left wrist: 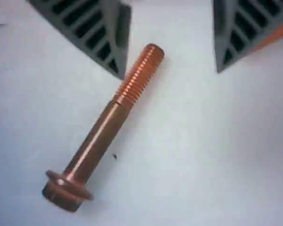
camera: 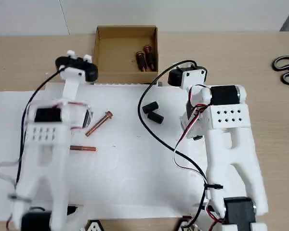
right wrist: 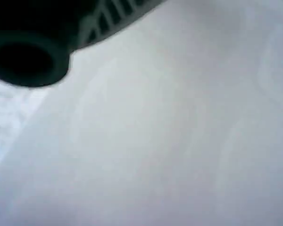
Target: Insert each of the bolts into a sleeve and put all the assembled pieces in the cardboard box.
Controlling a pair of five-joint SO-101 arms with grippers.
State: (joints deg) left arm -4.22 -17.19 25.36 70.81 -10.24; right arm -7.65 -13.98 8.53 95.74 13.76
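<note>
Bolt (left wrist: 104, 132) lies flat on the white sheet (left wrist: 203, 165), its threaded tip between the jaws of the open left hand (left wrist: 170, 70). The right hand (right wrist: 104, 21) is beside a black sleeve (right wrist: 28, 59); I cannot tell its grip.

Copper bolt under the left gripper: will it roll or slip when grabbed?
The bolt looks solid metal, so probably rigid and heavy for its size. Its round shank lies flat on the white sheet, so a nudge could roll it, pivoting about the wider flanged head. The smooth shank may slip; the threaded end likely grips better.
</note>
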